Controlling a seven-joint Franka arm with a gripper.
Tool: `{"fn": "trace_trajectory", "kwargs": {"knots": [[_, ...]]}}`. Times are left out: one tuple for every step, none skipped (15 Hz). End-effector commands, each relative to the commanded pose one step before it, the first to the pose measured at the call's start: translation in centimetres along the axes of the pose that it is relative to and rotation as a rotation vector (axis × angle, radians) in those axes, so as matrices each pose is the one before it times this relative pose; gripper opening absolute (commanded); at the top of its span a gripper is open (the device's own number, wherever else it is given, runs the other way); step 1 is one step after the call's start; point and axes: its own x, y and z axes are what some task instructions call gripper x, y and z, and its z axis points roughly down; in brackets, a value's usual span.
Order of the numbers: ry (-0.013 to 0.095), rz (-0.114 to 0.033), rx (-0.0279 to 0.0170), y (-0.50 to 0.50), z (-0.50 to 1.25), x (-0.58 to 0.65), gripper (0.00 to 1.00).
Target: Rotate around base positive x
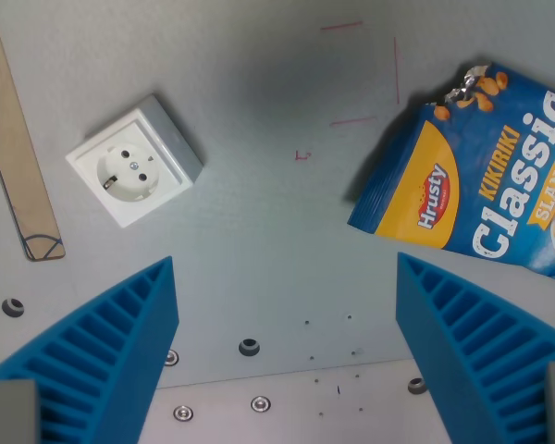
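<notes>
The blue gripper [287, 361] hangs over the grey tabletop [259, 231], jaws spread wide and empty (white socket [134, 171] left, peanut bag [481, 176] right).

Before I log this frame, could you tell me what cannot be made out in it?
- Snack bag: cut off by the wrist view's right edge.
- Wooden strip: cut off at the top left.
- Hand: only its blue fingers show, wide apart; the bottom edge hides the rest.
- Socket: fully visible.
</notes>
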Motion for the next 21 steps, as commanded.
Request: {"fn": "trace_trajectory", "kwargs": {"knots": [[0.0024, 0.0005, 0.01372, 0.015, -0.206, -0.029, 1.0], [-0.0013, -0.0001, 0.01327, 0.0, 0.0, 0.0, 1.0], [-0.0013, -0.0001, 0.01327, 0.0, 0.0, 0.0, 1.0], [-0.0013, -0.0001, 0.01327, 0.0, 0.0, 0.0, 1.0], [-0.0013, -0.0001, 0.01327, 0.0, 0.0, 0.0, 1.0], [-0.0013, -0.0001, 0.01327, 0.0, 0.0, 0.0, 1.0], [-0.0013, -0.0001, 0.01327, 0.0, 0.0, 0.0, 1.0], [-0.0013, -0.0001, 0.01327, 0.0, 0.0, 0.0, 1.0], [-0.0013, -0.0001, 0.01327, 0.0, 0.0, 0.0, 1.0], [-0.0013, -0.0001, 0.01327, 0.0, 0.0, 0.0, 1.0], [-0.0014, -0.0001, 0.01326, 0.0, 0.0, 0.0, 1.0], [-0.0014, -0.0001, 0.01326, 0.0, 0.0, 0.0, 1.0], [-0.0014, -0.0001, 0.01326, 0.0, 0.0, 0.0, 1.0], [-0.0014, -0.0001, 0.01326, 0.0, 0.0, 0.0, 1.0], [-0.0014, -0.0001, 0.01326, 0.0, 0.0, 0.0, 1.0], [-0.0014, -0.0001, 0.01326, 0.0, 0.0, 0.0, 1.0], [-0.0014, -0.0001, 0.01325, 0.0, 0.0, 0.0, 1.0], [-0.0015, -0.0001, 0.01325, 0.0, 0.0, 0.0, 1.0], [-0.0015, -0.0001, 0.01325, 0.0, 0.0, 0.0, 1.0], [-0.0015, -0.0001, 0.01325, 0.0, 0.0, 0.0, 1.0], [-0.0015, -0.0001, 0.01325, 0.0, 0.0, 0.0, 1.0]]}}
